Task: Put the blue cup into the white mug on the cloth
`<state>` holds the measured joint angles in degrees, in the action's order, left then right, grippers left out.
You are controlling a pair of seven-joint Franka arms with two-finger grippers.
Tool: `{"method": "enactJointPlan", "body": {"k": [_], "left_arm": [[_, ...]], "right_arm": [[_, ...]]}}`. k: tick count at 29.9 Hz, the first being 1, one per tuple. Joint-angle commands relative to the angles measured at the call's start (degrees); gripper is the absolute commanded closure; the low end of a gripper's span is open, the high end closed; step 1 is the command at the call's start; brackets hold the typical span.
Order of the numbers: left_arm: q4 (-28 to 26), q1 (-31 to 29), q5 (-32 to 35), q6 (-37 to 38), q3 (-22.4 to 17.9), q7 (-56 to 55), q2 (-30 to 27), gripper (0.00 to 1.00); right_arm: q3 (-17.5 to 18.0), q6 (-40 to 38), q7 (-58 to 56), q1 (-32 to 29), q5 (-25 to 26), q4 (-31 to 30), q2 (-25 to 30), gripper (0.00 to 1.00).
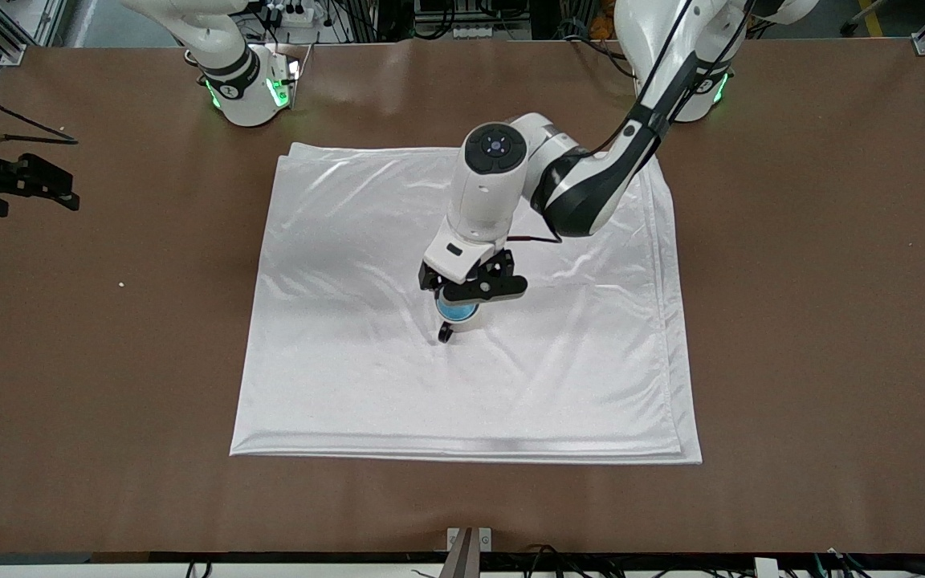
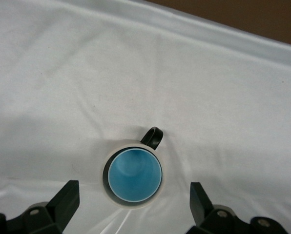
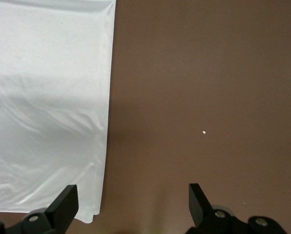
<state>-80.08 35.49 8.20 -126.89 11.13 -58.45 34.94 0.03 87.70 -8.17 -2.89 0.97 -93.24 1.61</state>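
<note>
blue cup [image 2: 135,176]: sitting inside the white mug [image 2: 117,197], bright interior facing up.
white mug: standing upright near the middle of the cloth [image 1: 366,385], black handle pointing toward the front camera.
left gripper [image 2: 135,204]: hovering over the mug, fingers spread wide, gripping nothing.
right gripper [image 3: 133,207]: waiting over bare table [image 3: 209,73] beside the cloth edge, fingers apart, apparently empty.
</note>
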Motion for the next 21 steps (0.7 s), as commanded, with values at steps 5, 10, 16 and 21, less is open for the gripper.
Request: {"method": "enactJointPlan", "body": {"k": [5, 10, 16, 21], "left_arm": [[-1.3, -1.0, 1.6, 7.1, -0.4, -0.9, -7.8, 0.0], [-1.3, -2.9, 1.6, 12.3, -0.4, -0.6, -11.6, 0.0], [-1.3, -4.6, 1.1, 18.9, -0.4, -0.4, -16.2, 0.0], [-1.3, -7.0, 1.0, 23.3, -0.2, 0.0, -19.8, 0.0]], "right_arm": [[0.4, -0.3, -0.7, -0.4, 0.6, 0.7, 0.1, 0.0], [0.3, -0.3, -0.8, -0.4, 0.7, 0.7, 0.1, 0.0], [0.0, -0.1, -2.5, -0.4, 0.7, 0.7, 0.1, 0.0], [0.0, -0.1, -2.8, -0.4, 0.9, 1.1, 0.1, 0.0]]}}
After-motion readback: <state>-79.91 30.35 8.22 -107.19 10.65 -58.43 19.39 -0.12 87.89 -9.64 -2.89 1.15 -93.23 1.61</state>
